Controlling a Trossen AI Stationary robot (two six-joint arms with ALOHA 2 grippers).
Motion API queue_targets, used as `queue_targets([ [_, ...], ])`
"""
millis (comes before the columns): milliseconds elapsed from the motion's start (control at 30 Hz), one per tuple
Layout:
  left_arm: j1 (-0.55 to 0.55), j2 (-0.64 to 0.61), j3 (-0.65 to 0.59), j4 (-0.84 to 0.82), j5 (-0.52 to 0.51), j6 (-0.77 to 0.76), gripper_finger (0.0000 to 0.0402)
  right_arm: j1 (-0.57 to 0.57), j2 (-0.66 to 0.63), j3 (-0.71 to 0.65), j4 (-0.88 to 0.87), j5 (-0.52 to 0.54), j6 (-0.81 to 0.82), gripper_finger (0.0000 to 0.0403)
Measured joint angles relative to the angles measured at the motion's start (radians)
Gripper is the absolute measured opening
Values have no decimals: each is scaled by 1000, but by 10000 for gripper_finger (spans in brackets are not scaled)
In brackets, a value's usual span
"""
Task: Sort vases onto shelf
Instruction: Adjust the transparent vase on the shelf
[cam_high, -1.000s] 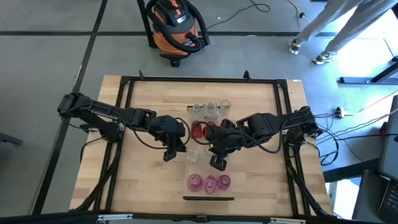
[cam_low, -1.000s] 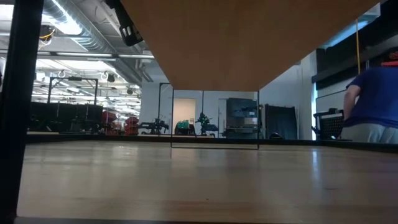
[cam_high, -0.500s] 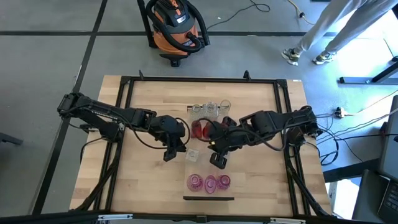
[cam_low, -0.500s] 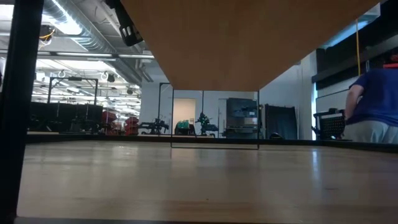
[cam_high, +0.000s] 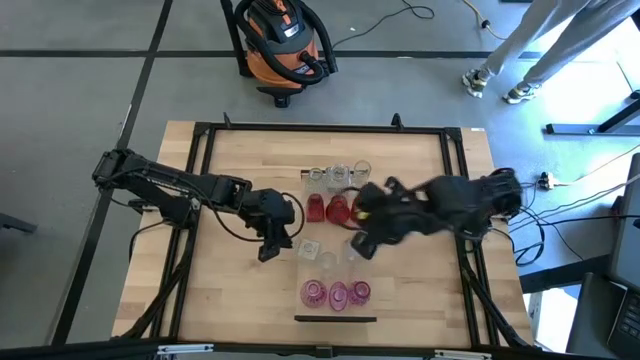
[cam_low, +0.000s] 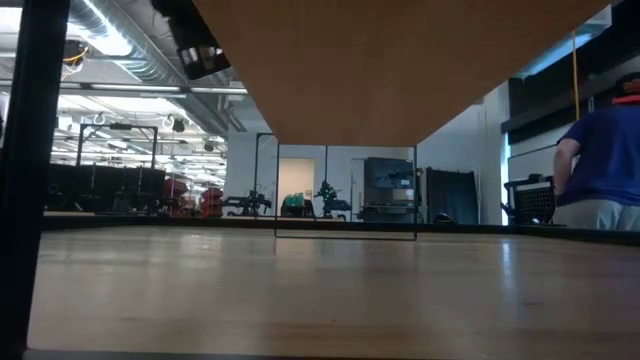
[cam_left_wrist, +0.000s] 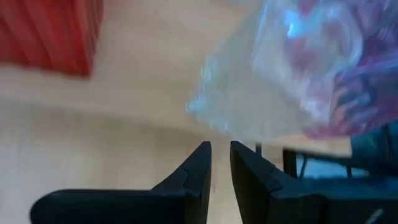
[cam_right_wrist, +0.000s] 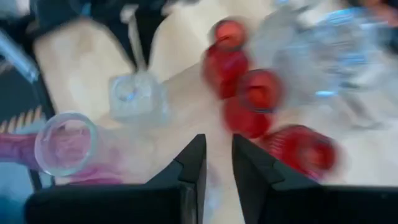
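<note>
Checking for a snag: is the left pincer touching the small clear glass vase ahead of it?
Apart. The left wrist view shows bare tabletop between the left pincer and the small clear glass vase.

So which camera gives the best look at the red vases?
The high view: it shows two of the red vases nearly whole, standing mid-table between both arms, below the clear vases. The right wrist view shows them close but blurred. The left wrist view catches only a red edge. The low view shows none.
</note>
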Motion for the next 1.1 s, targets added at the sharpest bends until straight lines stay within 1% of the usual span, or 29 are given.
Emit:
queue_targets([
  [133,-27,-16,-2,-52,19,-8,53,72,-62,0,-62,179,140,65],
  [200,-39,-46,-1,-36,32,-30,52,104,-83,-4,-87,249,206,65],
  [267,-40,-81,-1,-19,50,-60,49,130,-91,-5,-102,303,257,65],
  [333,-34,-112,-1,57,66,-115,43,144,-93,-5,-95,329,279,65],
  [367,-30,-124,-1,105,82,-153,40,150,-93,-5,-90,326,282,65],
  [467,-13,-128,2,338,127,-311,28,153,-94,-24,-63,264,282,65],
  [533,-9,-107,3,439,128,-417,17,149,-94,-39,-24,208,282,65],
  [567,-4,-89,13,462,125,-456,11,146,-94,-41,-10,176,282,65],
  [633,1,-58,30,437,120,-513,3,145,-94,-41,34,109,282,65],
  [767,-5,-26,64,436,128,-622,1,137,-98,-40,115,48,302,65],
  [867,-18,-22,82,429,104,-679,1,112,-96,-40,163,-64,300,62],
  [933,-30,-21,92,419,94,-713,1,97,-95,-51,201,-133,299,55],
  [1100,-79,-20,94,412,94,-792,0,86,-92,-106,270,-253,277,19],
])
